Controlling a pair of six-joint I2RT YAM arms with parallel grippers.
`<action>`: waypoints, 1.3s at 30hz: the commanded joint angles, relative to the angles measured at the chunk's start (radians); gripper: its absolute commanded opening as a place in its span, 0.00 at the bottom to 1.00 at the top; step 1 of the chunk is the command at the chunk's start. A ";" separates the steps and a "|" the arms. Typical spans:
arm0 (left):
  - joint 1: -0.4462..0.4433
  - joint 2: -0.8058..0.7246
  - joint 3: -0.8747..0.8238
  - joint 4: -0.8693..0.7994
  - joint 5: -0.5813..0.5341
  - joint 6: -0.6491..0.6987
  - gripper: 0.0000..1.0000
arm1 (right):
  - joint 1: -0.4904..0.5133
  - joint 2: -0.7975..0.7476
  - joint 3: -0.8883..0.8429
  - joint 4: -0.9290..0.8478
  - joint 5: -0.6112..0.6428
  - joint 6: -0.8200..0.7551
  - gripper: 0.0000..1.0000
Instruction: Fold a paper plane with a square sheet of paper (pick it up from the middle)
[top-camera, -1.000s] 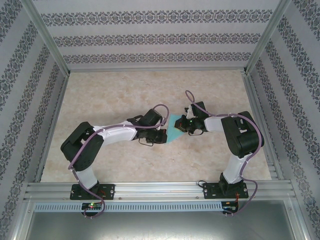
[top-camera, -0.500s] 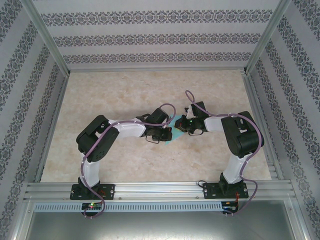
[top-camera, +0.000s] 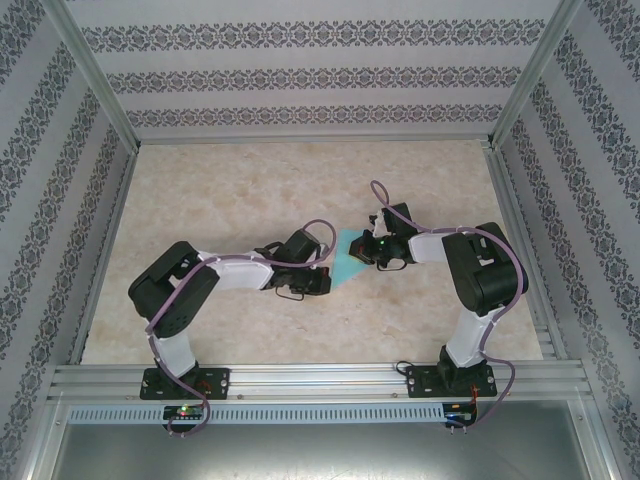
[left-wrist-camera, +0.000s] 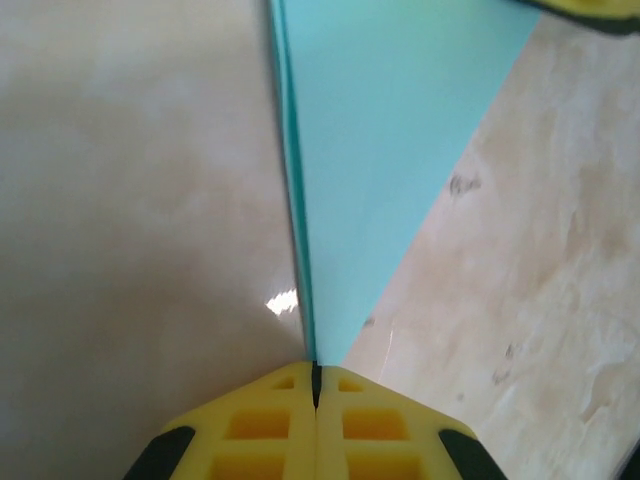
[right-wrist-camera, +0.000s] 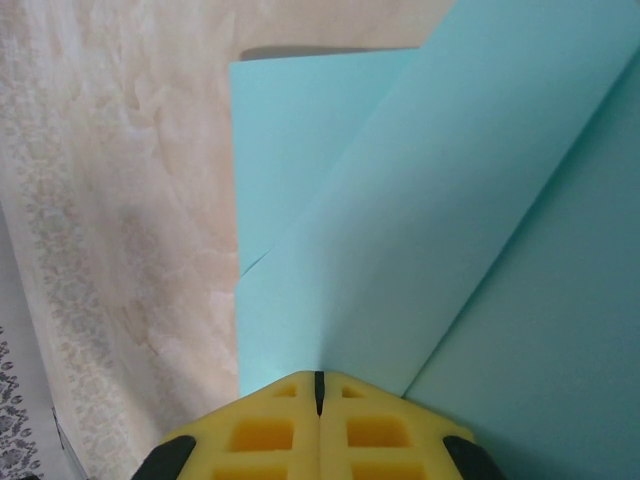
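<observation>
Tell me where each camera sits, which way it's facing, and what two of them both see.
Top external: above and behind the bases, looking down at the table; both arms, left gripper, right gripper.
Left wrist: looks along its shut yellow fingers at the teal paper.
Right wrist: same, over its own fingers.
Shared: both wrist views see the teal paper.

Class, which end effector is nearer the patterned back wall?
Right. The right end effector grips the paper farther back, closer to the back wall; the left end effector pinches its nearer corner.

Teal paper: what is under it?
The marbled table shows beside the folded paper. What lies directly beneath the paper is covered by its layers.
</observation>
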 joint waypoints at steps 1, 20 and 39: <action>0.017 -0.061 -0.057 -0.052 0.037 -0.023 0.00 | 0.008 0.074 -0.053 -0.134 0.140 -0.008 0.00; 0.074 -0.075 -0.079 0.171 -0.035 -0.102 0.00 | 0.116 0.103 -0.029 0.172 -0.006 0.155 0.01; 0.110 -0.045 -0.121 0.170 -0.052 -0.099 0.00 | 0.113 0.074 -0.014 0.106 0.004 0.098 0.01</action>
